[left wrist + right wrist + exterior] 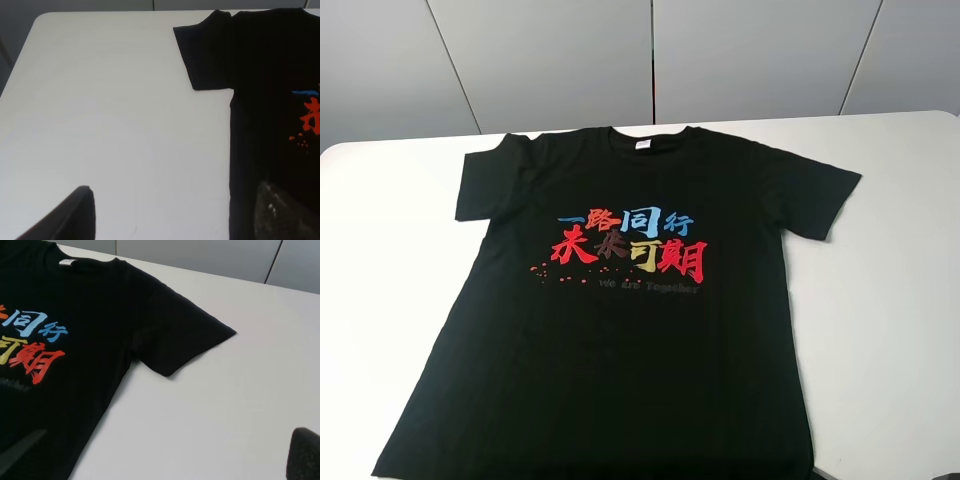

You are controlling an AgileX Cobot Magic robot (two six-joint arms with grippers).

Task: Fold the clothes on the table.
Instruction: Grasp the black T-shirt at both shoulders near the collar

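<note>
shirt [640, 380]: black cloth, matt, soft-looking;
print [630, 245]: smooth colour layer on the cloth;
table [900, 330]: white, smooth, faint sheen;
my fingers [75, 215]: dark, matt

The T-shirt [640, 350] lies flat on the table [905, 300], collar [650, 133] toward the far edge, left sleeve [488, 185] spread left, right sleeve [817, 195] spread right, wall panels [570, 60] behind the table.

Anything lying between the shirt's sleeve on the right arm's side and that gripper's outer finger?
Nothing. In the right wrist view, only bare white table lies between the sleeve and the finger.
</note>
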